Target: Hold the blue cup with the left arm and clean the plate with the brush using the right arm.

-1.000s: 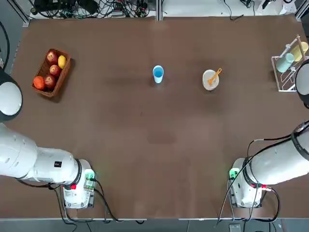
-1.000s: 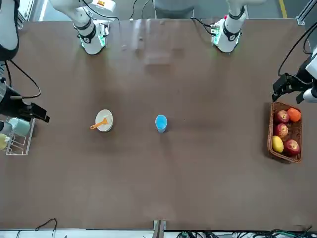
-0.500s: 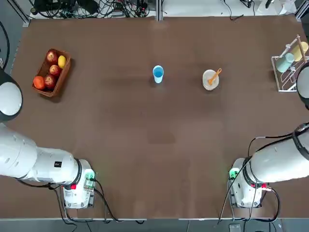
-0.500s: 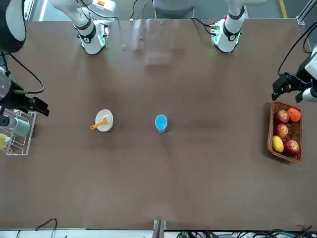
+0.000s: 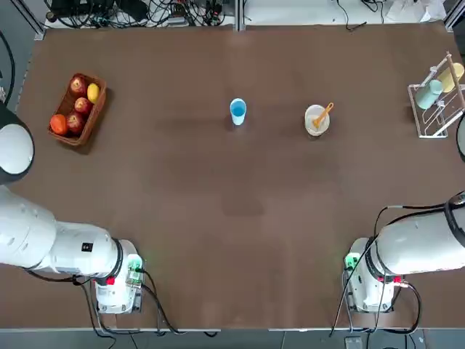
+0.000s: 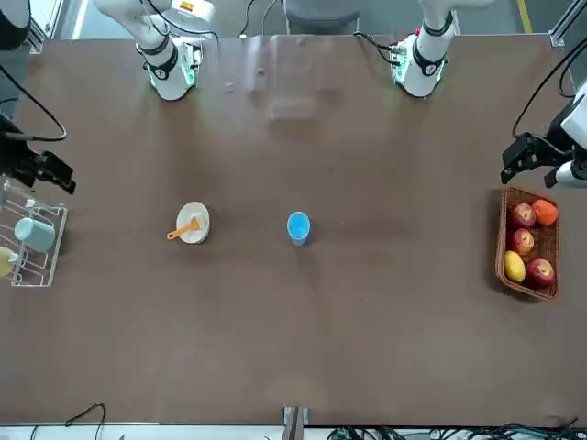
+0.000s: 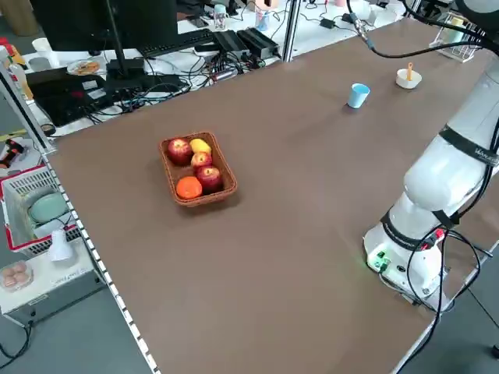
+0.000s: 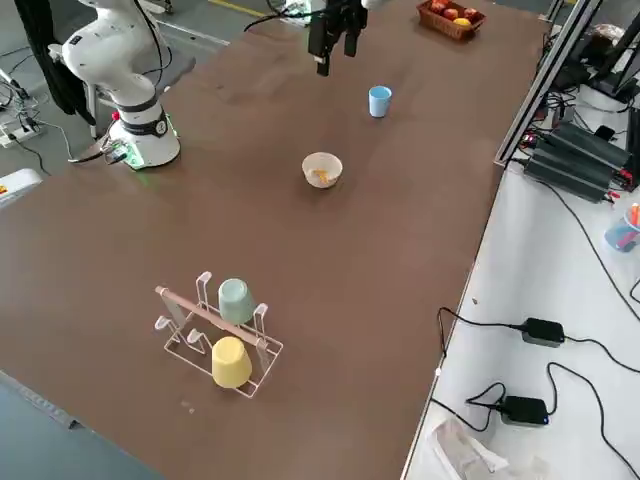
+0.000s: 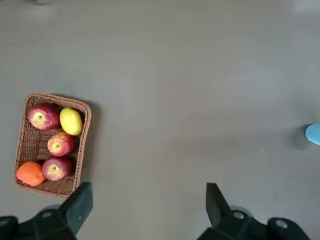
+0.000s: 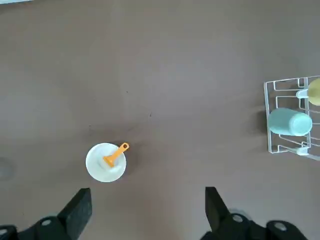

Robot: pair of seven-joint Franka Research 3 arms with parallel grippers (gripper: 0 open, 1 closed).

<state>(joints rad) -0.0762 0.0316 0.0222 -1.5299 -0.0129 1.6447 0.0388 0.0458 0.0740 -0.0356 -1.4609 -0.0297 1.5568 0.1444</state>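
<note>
Well, from my seat the brown worktop [image 5: 240, 218] offers plenty of open room: its whole near half, between the two arm bases, carries nothing. I see the blue cup [image 5: 237, 111] standing upright near the middle of the far half, and the plate [image 5: 317, 121] sits to its right, well apart from it, with the brush [image 5: 322, 114] lying in it, its orange handle sticking out over the rim toward the far right. Neither one is close to any edge.

At the left edge sits a wicker basket [image 5: 77, 109] of fruit; at the right edge a wire rack [image 5: 436, 98] holds a teal cup [image 5: 429, 94] and a yellow cup [image 5: 452, 77] (both upside down).

My left pincer [image 6: 532, 156] hangs above the worktop beside the basket, fingers spread wide and holding nothing. My right pincer [image 6: 41, 170] hovers at the right edge just beside the rack, likewise wide open and empty. Both are well apart from the cup and the plate.
</note>
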